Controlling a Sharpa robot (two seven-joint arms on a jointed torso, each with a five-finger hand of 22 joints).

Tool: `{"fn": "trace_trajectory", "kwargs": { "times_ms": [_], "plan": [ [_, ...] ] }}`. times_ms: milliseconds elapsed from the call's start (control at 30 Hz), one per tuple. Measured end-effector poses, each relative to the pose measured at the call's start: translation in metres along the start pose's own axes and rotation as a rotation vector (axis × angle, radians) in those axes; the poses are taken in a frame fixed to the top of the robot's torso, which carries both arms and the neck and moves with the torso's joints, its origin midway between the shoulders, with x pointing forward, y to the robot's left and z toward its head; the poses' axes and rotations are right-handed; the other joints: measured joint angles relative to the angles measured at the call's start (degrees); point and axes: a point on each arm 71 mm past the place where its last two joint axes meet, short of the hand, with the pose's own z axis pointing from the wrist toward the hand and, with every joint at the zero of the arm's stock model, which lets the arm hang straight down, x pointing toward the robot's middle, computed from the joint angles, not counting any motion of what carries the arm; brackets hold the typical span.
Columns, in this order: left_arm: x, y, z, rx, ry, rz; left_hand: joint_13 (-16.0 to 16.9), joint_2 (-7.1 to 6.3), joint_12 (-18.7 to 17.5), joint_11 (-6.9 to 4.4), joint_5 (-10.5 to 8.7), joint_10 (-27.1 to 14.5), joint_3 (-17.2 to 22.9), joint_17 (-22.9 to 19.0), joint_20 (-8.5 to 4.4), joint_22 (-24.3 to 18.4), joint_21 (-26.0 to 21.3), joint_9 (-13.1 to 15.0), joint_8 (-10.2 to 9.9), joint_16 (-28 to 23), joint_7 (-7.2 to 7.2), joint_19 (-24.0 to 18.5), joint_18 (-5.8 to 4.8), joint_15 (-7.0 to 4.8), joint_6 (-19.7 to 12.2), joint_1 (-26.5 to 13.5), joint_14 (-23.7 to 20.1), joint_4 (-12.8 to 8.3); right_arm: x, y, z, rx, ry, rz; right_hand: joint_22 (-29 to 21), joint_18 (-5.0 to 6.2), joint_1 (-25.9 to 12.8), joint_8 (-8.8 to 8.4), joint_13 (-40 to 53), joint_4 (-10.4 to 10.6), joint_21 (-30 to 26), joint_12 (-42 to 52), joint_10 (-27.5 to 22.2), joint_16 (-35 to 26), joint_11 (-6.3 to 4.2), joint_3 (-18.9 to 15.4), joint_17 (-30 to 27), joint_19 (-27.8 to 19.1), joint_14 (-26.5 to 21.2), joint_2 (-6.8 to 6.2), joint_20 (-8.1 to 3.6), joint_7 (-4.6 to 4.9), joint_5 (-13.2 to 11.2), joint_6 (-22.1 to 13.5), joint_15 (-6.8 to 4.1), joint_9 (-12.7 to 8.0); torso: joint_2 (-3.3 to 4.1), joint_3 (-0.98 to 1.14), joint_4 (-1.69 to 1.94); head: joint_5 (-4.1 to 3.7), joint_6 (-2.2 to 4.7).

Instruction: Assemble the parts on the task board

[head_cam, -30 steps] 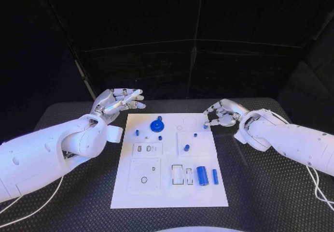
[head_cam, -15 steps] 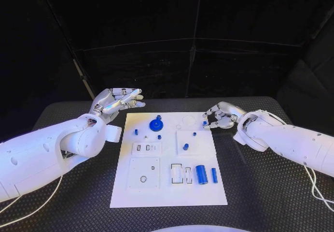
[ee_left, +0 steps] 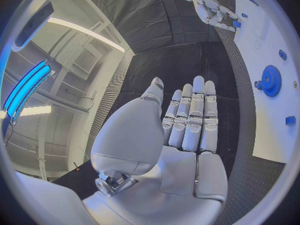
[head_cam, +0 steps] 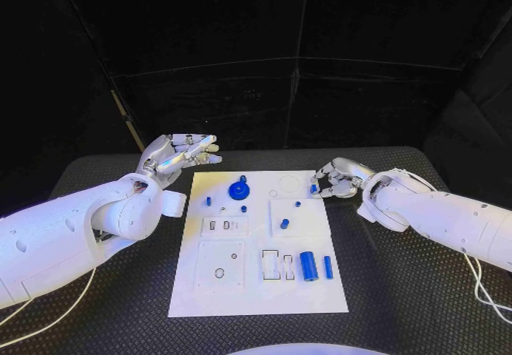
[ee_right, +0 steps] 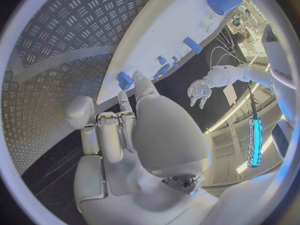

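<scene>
The white board point(head_cam: 260, 244) lies flat in the middle of the black counter point(head_cam: 416, 281). On it I count one blue gear point(head_cam: 241, 191) near the far end, one fat blue cylinder point(head_cam: 308, 266) with one thin blue rod point(head_cam: 328, 267) just beside it near the front, and four small blue pegs scattered between. The left hand point(head_cam: 179, 154) hovers off the board's far left corner, fingers straight and apart, holding nothing. The right hand point(head_cam: 335, 180) sits at the far right edge, fingers curled around a small blue piece point(head_cam: 314, 189).
</scene>
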Motion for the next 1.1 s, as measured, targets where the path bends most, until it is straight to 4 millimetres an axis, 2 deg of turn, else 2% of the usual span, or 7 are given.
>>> {"fn": "trace_trajectory", "kwargs": {
  "times_ms": [67, 267, 433, 600, 967, 1100],
  "plan": [
    [0.0000, 0.0001, 0.0000, 0.000, 0.000, 0.000, 0.00, 0.00, 0.00, 0.00, 0.00, 0.00, 0.00, 0.00, 0.00, 0.00, 0.00, 0.00, 0.00, 0.00, 0.00, 0.00, 0.00, 0.00, 0.00, 0.00, 0.00, 0.00, 0.0003, -0.0005, 0.0004, 0.002, 0.000, -0.002, 0.09, 0.00, 0.01, 0.01, 0.11, 0.00, 0.00, 0.02, 0.00, 0.00, 0.00, 0.00, 0.00, 0.00, 0.00, 0.67, 0.00, -0.21, 0.00, 0.62, 0.00, 0.06, 0.00, 0.01, 0.00, 0.00, -0.04],
    [-0.0002, 0.0002, 0.0001, 0.000, -0.001, 0.000, 0.00, 0.00, 0.00, 0.00, 0.00, 0.00, 0.00, -0.01, 0.00, 0.00, -0.05, 0.00, 0.00, 0.00, 0.00, 0.00, 0.00, 0.00, 0.00, 0.00, 0.00, 0.00, 0.0011, -0.0017, 0.0018, 0.009, 0.001, -0.006, 0.44, 0.00, -0.20, 0.68, 0.19, -0.02, 0.00, 0.33, 0.00, 0.00, 0.00, 0.37, -0.01, 0.21, 0.00, 2.21, -0.21, -0.61, -2.05, 2.26, 0.00, 0.13, 0.00, 0.01, 0.00, 0.02, -0.23],
    [-0.0004, 0.0004, 0.0001, -0.001, -0.001, 0.000, 0.01, 0.00, 0.00, 0.00, 0.00, 0.00, 0.00, -0.10, 0.00, -0.07, -0.27, 0.00, -0.22, 0.00, 0.00, 0.00, 0.00, 0.21, 0.00, 0.00, -0.20, 0.00, 0.0024, -0.0009, 0.0031, 0.010, 0.005, -0.006, 0.55, 0.00, 0.07, 1.01, 0.19, -0.16, 0.00, 0.52, 0.01, 0.00, -0.44, 0.69, -0.01, 0.42, -0.07, 2.68, -0.42, -1.13, -2.34, 3.39, -0.07, 0.13, 0.00, 0.01, 0.00, 0.05, -0.36],
    [-0.0004, 0.0006, 0.0002, -0.001, -0.001, 0.000, 0.01, 0.00, 0.00, 0.00, 0.00, 0.00, 0.00, -0.10, 0.00, -0.07, -0.27, 0.00, -0.22, 0.00, 0.00, 0.00, 0.00, 0.21, 0.00, 0.00, -0.20, 0.00, 0.0035, -0.0004, 0.0042, 0.011, 0.009, -0.010, 0.72, 0.00, 0.15, 1.01, 0.18, -0.25, 0.00, 0.71, 0.10, 0.00, -0.53, 0.93, -0.01, 0.42, -0.01, 3.03, -0.41, -1.07, -2.66, 3.82, -0.43, 0.12, -0.02, 0.02, 0.00, 0.06, -0.52],
    [-0.0006, 0.0007, 0.0002, -0.002, -0.002, 0.001, 0.01, 0.00, 0.00, 0.00, 0.00, 0.00, 0.00, -0.09, 0.00, -0.12, -0.27, 0.00, -0.22, -0.23, 0.00, 0.00, 0.00, 0.21, -0.01, 0.00, -0.20, 0.00, 0.0048, -0.0005, 0.0058, 0.019, 0.014, -0.021, 1.04, 0.00, 0.41, 1.22, 0.16, -0.62, 0.22, 0.98, 0.00, 0.00, -0.84, 1.48, -0.02, 0.76, -0.12, 3.27, -0.76, -1.68, -2.90, 4.88, -0.54, 0.12, -0.03, 0.03, 0.00, -0.05, -0.69],
    [-0.0007, 0.0007, 0.0002, -0.002, -0.002, 0.001, 0.01, 0.00, 0.00, 0.00, 0.00, 0.00, 0.00, -0.15, 0.00, -0.12, -0.26, 0.00, -0.22, -0.23, 0.00, 0.00, 0.00, 0.21, -0.01, 0.00, -0.20, 0.00, 0.0051, 0.0003, 0.0062, 0.017, 0.013, -0.024, 1.48, 0.00, 0.83, 1.72, 0.16, -0.94, 0.62, 1.26, -0.07, 0.00, -1.32, 2.54, -0.02, 1.13, -0.12, 4.02, -1.13, -2.01, -3.57, 6.44, -0.97, 0.10, -0.03, 0.04, 0.00, -0.07, -0.70]
  ]
}}
